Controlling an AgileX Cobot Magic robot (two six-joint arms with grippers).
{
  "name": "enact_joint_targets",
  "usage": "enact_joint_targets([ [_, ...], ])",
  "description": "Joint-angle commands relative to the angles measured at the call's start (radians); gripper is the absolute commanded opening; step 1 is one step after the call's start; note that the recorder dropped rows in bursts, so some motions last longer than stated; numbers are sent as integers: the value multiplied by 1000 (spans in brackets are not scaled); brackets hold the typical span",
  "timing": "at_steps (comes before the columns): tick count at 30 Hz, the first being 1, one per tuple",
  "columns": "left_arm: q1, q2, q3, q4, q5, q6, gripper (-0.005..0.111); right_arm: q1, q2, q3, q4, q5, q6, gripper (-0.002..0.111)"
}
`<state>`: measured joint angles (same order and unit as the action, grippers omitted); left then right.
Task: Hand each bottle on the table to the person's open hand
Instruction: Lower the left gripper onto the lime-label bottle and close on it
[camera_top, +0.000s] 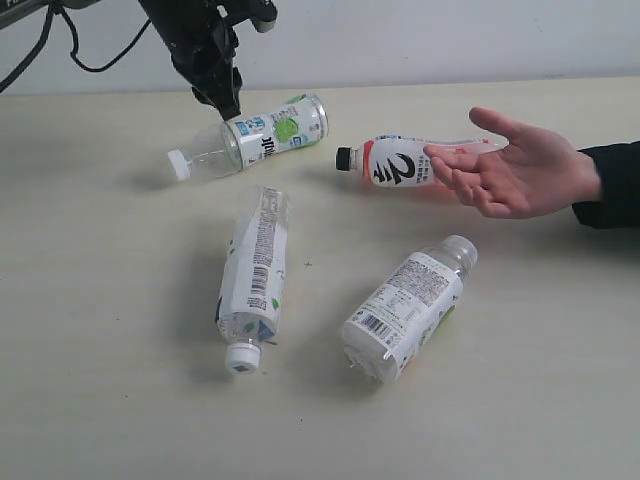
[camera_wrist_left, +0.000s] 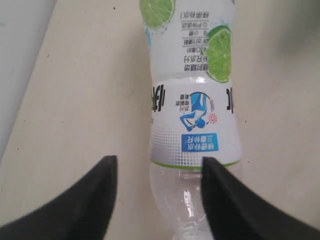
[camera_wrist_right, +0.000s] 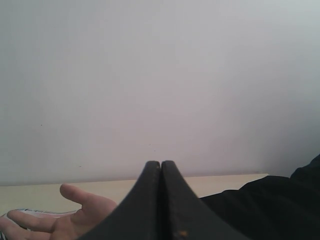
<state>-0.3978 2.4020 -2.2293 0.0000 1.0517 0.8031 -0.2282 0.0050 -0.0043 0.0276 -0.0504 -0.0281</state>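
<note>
Hovering over the lime-label bottle (camera_top: 265, 133), left gripper (camera_wrist_left: 159, 162) fingers apart either side of its clear neck, bottle lying sideways at the back of the table (camera_top: 100, 380), white cap, green-and-white label, right gripper (camera_wrist_right: 161, 167) pressed together, person's open hand (camera_top: 520, 170) waiting.

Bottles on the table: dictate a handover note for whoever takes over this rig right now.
Left gripper: open, poised over the clear neck end of the lime-label bottle, not closed on it.
Right gripper: shut, empty.
All four bottles lie on the table: the pink bottle by the person's open hand, the front-left bottle and the front-right bottle nearer the camera.
Done: nothing in the hand yet.
Left: hand over all four.
</note>
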Motion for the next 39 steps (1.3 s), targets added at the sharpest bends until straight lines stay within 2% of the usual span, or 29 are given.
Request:
enact_joint_targets([
  [1, -12, -2, -12, -18, -30, -22, 72, -7, -5, 4, -1, 0, -3, 0],
  [13, -84, 17, -12, -14, -141, -26, 74, -7, -5, 4, -1, 0, -3, 0],
  [23, -81, 109, -15, -6, -231, -27, 74, -7, -5, 4, -1, 0, -3, 0],
  [39, -60, 161, -15, 0, -268, -104, 74, -7, -5, 4, -1, -22, -3, 0],
])
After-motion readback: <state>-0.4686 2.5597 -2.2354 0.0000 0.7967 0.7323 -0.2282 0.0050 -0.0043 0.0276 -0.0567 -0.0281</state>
